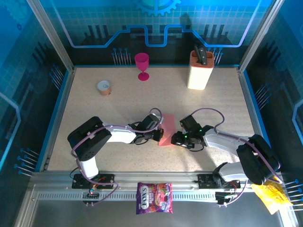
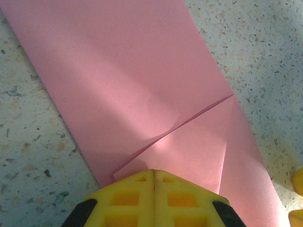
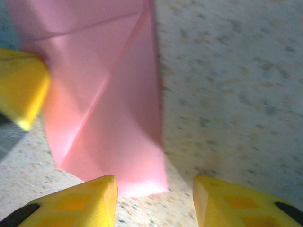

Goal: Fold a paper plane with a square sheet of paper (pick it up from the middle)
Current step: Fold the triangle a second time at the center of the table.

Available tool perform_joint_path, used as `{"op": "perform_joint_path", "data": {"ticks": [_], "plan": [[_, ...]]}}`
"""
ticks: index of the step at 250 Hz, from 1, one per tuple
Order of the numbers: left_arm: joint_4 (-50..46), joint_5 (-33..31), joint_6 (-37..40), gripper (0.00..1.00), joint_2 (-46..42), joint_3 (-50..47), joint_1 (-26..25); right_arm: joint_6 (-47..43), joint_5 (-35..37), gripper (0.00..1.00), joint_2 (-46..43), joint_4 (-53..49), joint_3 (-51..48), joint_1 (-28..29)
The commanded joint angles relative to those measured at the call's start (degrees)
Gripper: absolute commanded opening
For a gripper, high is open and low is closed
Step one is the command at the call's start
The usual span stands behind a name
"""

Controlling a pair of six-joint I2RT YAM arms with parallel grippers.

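One flap [image 2: 189, 151]: folded on square sheet of paper [image 2: 118, 71].
Left fingers [image 2: 137, 194]: closed, pinning it.
Right fingers [image 3: 90, 198]: apart; should press flap's edge flat.

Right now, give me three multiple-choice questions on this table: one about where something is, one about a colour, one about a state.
1. Where does the pink paper lie?
A. against the back wall
B. in the middle of the table
C. hanging off the left edge

2. What colour is the goblet?
A. green
B. magenta
C. white

3. The left arm's fingers are:
A. closed together
B. wide apart
C. around the goblet

Answers: 1 B, the top view shows it mid-table; 2 B, its bowl and stem are magenta; 3 A, the left wrist view shows them touching with no gap.
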Motion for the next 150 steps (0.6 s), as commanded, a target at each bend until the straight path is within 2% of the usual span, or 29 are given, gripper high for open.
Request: {"op": "perform_joint_path", "data": {"ticks": [1, 83, 150], "plan": [[-3.4, 1.2, 0.1, 0.00, 2.2, -1.8, 0.3, 0.6, 0.3, 0.47, -1.0, 8.5, 0.3, 1.4], [-3.5, 1.3, 0.2, 0.00, 2.3, -1.8, 0.3, 1.1, 1.1, 0.51, 3.1, 10.6, -0.6, 1.0], [-3.5, 1.2, 0.4, 0.00, 2.1, -2.2, 0.3, 2.3, 4.2, 0.56, 1.2, 11.0, -3.9, 0.6]]}}
